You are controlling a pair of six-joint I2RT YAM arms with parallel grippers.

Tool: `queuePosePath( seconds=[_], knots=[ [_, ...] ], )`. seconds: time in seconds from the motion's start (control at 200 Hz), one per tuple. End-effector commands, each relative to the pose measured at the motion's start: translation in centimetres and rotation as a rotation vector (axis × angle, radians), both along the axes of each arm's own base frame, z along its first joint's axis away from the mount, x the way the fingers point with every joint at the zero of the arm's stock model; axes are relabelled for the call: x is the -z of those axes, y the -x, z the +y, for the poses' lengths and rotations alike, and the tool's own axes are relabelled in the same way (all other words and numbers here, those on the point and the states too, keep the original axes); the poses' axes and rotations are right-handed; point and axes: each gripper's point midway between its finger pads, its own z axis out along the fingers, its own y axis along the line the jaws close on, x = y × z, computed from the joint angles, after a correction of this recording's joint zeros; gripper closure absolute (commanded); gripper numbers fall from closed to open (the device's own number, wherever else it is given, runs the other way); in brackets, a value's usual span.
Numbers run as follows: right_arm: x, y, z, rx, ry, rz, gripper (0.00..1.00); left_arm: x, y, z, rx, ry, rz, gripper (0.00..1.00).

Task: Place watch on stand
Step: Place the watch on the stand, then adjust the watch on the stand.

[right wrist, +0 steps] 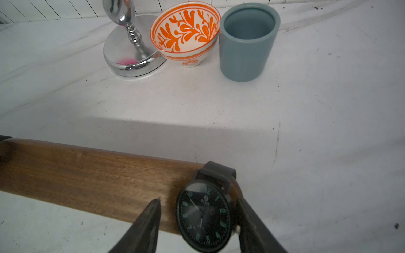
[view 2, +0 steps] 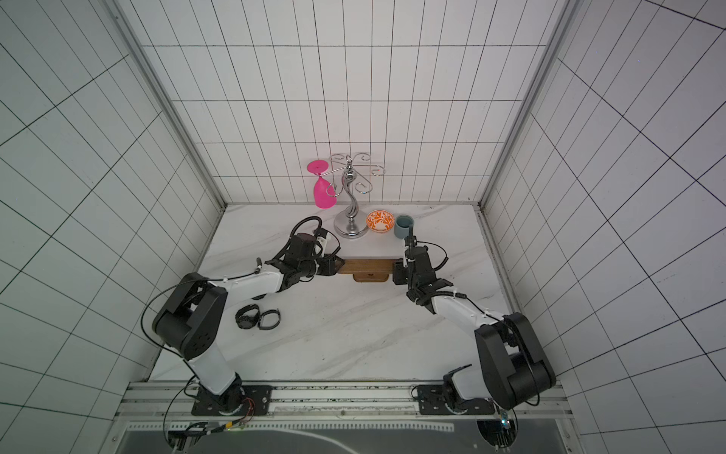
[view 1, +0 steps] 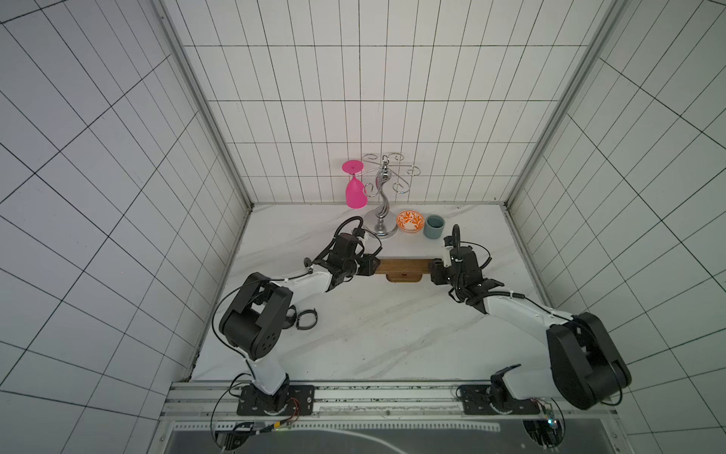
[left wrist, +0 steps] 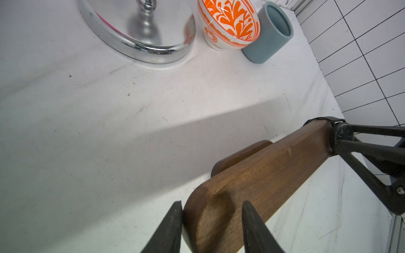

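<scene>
At either end of the stand (view 1: 400,266), the left gripper (left wrist: 212,202) clamps wood and the right gripper (right wrist: 198,200) gapes around the watch (right wrist: 203,216). The bowl (right wrist: 188,55) and cup (right wrist: 243,57) hold nothing.

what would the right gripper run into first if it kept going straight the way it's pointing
Most likely the watch on the end of the stand: it sits between the jaws of the right gripper, which stand open. Depth is unclear, so the bar might come first.
</scene>
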Motion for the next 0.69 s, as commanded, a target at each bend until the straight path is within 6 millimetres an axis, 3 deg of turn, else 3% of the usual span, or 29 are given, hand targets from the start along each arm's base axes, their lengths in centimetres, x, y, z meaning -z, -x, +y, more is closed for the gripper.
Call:
queuePosePath(
  seconds=[0.0,0.305,0.69],
  knots=[
    [-3.42,-2.02,0.14,0.015,-0.027,-0.058,0.41,-0.79,-0.43,-0.79,0.02,0.013,-0.023,0.55],
    [-2.59,-2.32,-0.43,0.025,-0.061,-0.007,0.46,-0.81,-0.42,-0.77,0.023,0.01,-0.024,0.57],
    [-2.89,-2.22,-0.36,0.031,-0.002,-0.002,0.37,-0.8,-0.45,-0.64,0.022,-0.002,-0.03,0.51]
  ],
)
